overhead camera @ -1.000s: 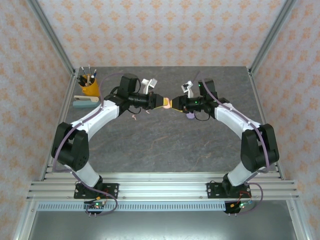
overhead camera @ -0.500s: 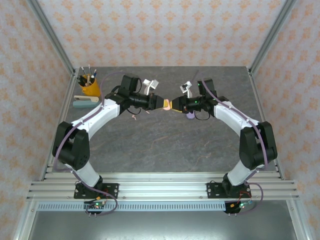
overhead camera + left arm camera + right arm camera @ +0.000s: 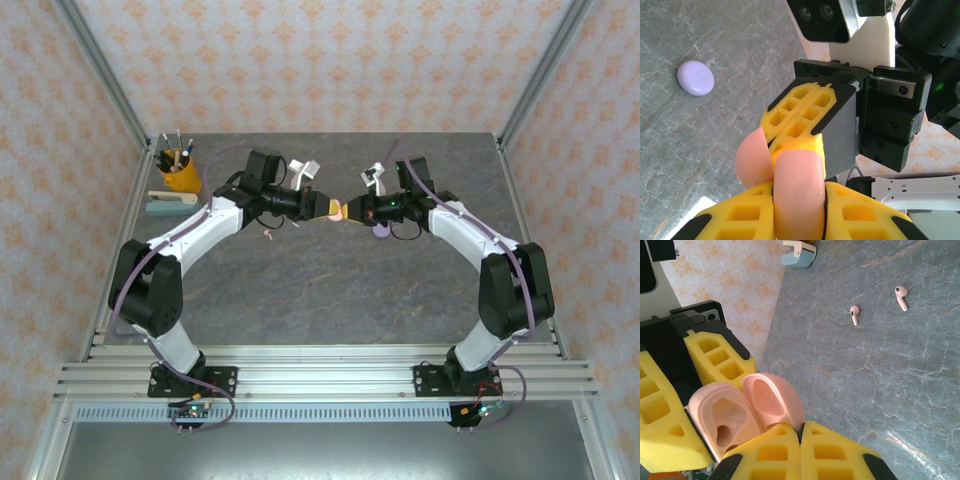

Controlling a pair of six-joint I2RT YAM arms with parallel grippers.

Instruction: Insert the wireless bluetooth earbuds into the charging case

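Walls: pale paper with an orange motif on three sides; metal frame posts at the corners.
Table (image 3: pixel 330 290): grey marbled top. A pen cup (image 3: pixel 177 175) stands at the far left corner, out of the way.
Left gripper (image 3: pixel 324 207): raised above the table near the middle of the far edge, jaws clamped on the base half of the pink charging case.
Right gripper (image 3: pixel 351 211): meets the left one tip to tip, jaws fully closed and pinching the rim of the lid half. Risk: the thin, glossy rim could slip free. Too much pull between the arms could strain the hinge or drag the case from the other grip.
Pink charging case (image 3: pixel 725 420): held in the air between both grippers, hinged open, sockets empty. Risk: it drops to the table if either hold loosens.
Purple case (image 3: pixel 695 78): shut, lying on the table below the right wrist. Risk: it gets knocked when that arm moves.
First pink earbud (image 3: pixel 854 315), second pink earbud (image 3: pixel 901 297): loose on the table left of the middle, near each other and well apart from the case. Risk: both grippers are occupied, so one must let go to fetch them and the lid may fall shut. These tiny, rounded pieces may also squirt from the pads or enter a socket the wrong way round.
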